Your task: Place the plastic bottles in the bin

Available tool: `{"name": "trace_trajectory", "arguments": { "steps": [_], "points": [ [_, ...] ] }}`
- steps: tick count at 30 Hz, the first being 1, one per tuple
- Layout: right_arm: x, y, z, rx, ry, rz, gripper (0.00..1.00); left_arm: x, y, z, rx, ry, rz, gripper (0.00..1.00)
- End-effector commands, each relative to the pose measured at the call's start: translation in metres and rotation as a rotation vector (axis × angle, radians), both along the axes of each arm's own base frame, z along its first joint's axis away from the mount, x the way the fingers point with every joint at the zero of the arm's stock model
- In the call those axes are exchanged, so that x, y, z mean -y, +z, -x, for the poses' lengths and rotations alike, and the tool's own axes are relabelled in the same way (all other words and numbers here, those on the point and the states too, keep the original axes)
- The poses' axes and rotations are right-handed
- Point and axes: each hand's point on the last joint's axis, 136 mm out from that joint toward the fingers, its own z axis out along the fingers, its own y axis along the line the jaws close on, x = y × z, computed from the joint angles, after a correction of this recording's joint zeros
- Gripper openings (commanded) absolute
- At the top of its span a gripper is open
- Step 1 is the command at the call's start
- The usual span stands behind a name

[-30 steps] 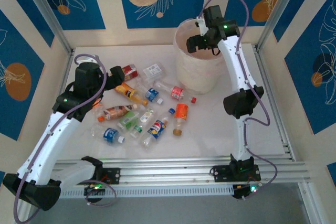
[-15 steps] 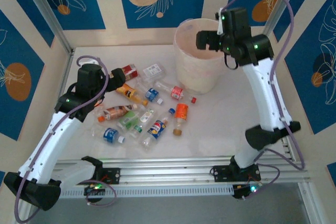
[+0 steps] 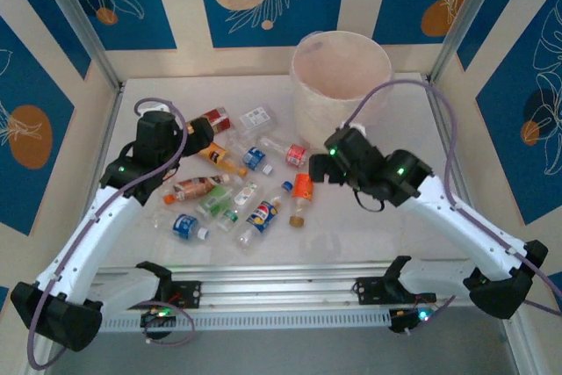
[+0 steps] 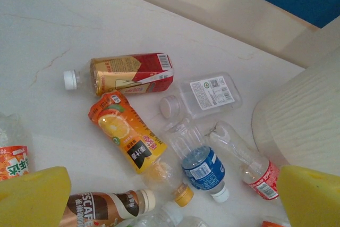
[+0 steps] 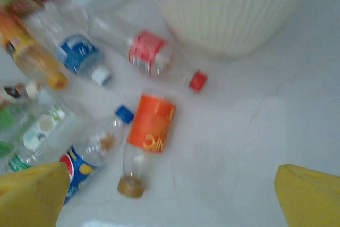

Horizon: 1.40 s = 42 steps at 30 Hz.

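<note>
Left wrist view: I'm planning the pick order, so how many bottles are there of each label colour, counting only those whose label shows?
Orange-label bottles: 2 (one cut by the left edge)
Red-and-gold-label bottle: 1
Red-label bottle: 1
White-label bottle: 1
Blue-label bottle: 1
Brown-label bottle: 1
Total: 7

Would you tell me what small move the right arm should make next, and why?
Probably lower the right gripper straight onto the orange-labelled bottle. Its jaws stand open and empty, the bottle lies on its side on the table between them in the right wrist view, and the bin stands close behind for the drop.
</note>
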Motion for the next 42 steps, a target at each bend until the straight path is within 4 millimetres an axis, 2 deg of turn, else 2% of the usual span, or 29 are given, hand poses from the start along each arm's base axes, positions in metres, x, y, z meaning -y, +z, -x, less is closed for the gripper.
{"name": "trace_trajectory", "arguments": {
  "steps": [1,5,10,16,23,33,42],
  "points": [
    [-0.011,-0.043,0.010,-0.094,-0.104,-0.080,0.99,-0.001,0.007,-0.003,0.056,0.012,0.040,1.00],
    [-0.035,-0.085,0.015,-0.194,-0.075,-0.133,0.99,0.001,0.013,-0.007,0.102,0.007,0.046,1.00],
    [-0.046,-0.116,0.006,-0.253,-0.073,-0.088,0.99,0.000,0.014,-0.010,0.123,0.006,0.035,0.99],
    [-0.064,-0.146,-0.009,-0.335,-0.042,-0.104,0.96,0.000,0.006,-0.009,0.108,0.007,0.025,1.00],
    [-0.060,-0.172,-0.020,-0.386,-0.071,-0.071,0.87,-0.001,0.002,-0.008,0.096,0.009,0.023,1.00],
    [-0.047,-0.199,-0.029,-0.435,-0.112,-0.054,0.75,-0.002,0.001,-0.008,0.092,0.014,0.018,0.99],
    [-0.034,-0.222,-0.024,-0.503,-0.141,-0.026,0.73,-0.004,0.001,-0.008,0.092,0.024,0.015,1.00]
  ]
}}
